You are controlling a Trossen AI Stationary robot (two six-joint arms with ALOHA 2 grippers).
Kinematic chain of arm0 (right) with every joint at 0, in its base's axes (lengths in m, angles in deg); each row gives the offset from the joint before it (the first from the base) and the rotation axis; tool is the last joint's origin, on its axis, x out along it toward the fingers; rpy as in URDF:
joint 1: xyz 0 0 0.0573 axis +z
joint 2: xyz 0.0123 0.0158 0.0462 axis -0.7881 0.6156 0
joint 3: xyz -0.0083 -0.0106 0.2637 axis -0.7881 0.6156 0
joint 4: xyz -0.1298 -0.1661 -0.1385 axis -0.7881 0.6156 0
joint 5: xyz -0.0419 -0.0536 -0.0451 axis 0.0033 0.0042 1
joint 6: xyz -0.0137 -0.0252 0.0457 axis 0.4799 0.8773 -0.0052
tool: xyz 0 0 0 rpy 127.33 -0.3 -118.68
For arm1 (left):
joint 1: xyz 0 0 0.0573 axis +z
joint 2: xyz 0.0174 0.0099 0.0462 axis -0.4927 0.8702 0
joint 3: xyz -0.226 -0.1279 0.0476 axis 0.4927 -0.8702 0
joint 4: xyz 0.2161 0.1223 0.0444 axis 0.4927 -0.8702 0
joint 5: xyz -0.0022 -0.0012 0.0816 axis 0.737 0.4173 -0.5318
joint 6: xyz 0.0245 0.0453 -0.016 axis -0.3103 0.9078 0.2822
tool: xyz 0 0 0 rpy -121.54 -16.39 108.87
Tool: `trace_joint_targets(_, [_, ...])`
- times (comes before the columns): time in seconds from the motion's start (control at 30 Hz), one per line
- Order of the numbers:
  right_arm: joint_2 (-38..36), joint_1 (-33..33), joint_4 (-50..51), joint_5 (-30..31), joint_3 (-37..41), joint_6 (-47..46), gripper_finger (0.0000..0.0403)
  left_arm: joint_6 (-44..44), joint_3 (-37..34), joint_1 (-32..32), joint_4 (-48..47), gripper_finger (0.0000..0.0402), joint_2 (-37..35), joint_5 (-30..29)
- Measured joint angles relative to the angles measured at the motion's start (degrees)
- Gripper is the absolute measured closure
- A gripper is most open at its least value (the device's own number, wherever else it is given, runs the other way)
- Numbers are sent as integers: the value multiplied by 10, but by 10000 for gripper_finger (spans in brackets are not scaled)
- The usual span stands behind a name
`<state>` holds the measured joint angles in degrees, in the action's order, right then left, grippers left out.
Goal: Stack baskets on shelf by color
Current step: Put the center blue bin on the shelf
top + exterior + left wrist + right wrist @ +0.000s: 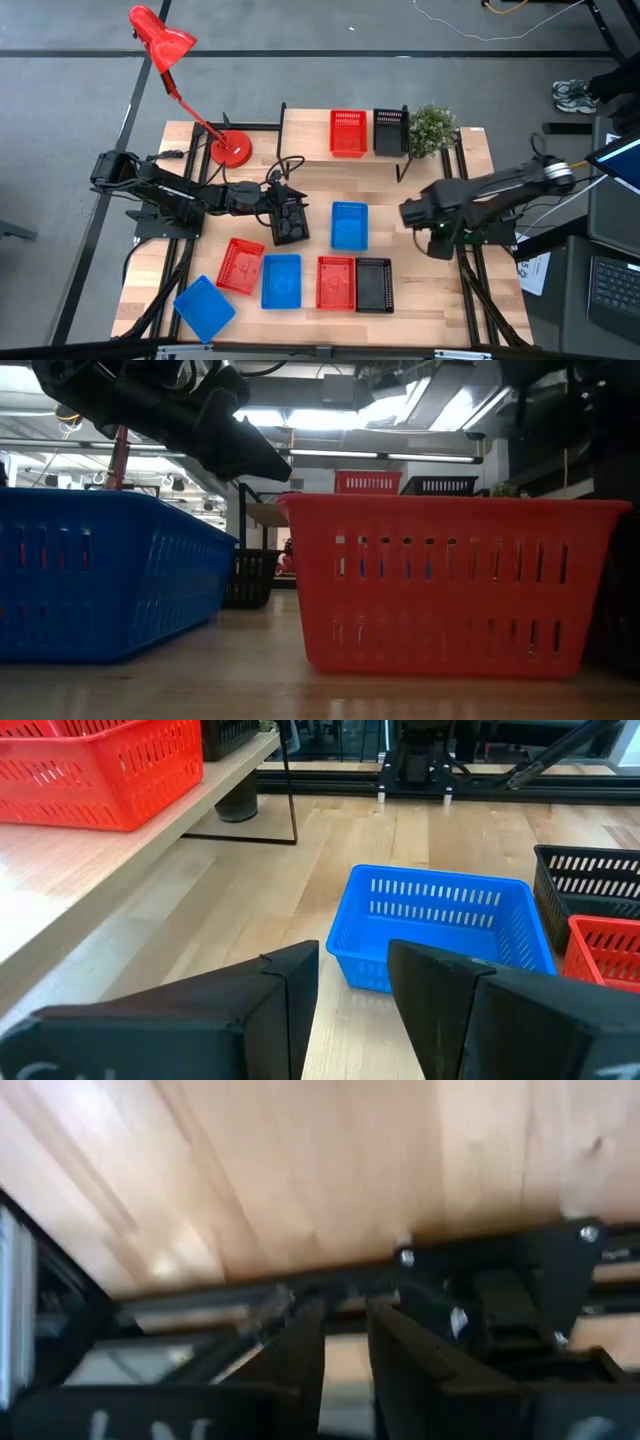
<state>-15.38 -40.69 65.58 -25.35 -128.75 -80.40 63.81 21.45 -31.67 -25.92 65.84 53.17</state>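
Observation:
The shelf (310,170) stands along the table's far edge with a red basket (348,132) and a black basket (390,130) on its plank. A black basket (290,230) rests on the table; in the low view this black basket (250,575) sits flat, well below my left gripper (285,468). My left gripper (297,222) hovers open above it. In the left wrist view nothing lies between the fingers of my left gripper (352,995), and a blue basket (440,925) stands ahead. My right gripper (435,243) waits near the table's right edge, its fingers a narrow gap apart.
Near row on the table: a tilted red basket (240,265), a blue basket (282,280), a red basket (336,283), a black basket (372,285). Another blue basket (205,307) sits at the near left corner. A red lamp (230,150) and a plant (432,128) flank the shelf.

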Motion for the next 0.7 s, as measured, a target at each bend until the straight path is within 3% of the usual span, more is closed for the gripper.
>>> trace_joint_targets(0.13, [-58,2,-92,1,41,-65,325,0,0,0,0,285,0,0])
trace_joint_targets(0.27, [-79,2,-189,10,74,-67,325,0,0,0,0,285,0,0])
trace_joint_targets(0.43, [-77,2,-221,44,80,-45,317,0,0,0,0,285,0,0])
trace_joint_targets(0.57, [-77,-1,-239,56,80,-32,286,0,0,0,0,285,0,0])
trace_joint_targets(0.7, [-77,-1,-243,132,80,-31,240,0,0,0,0,285,0,0])
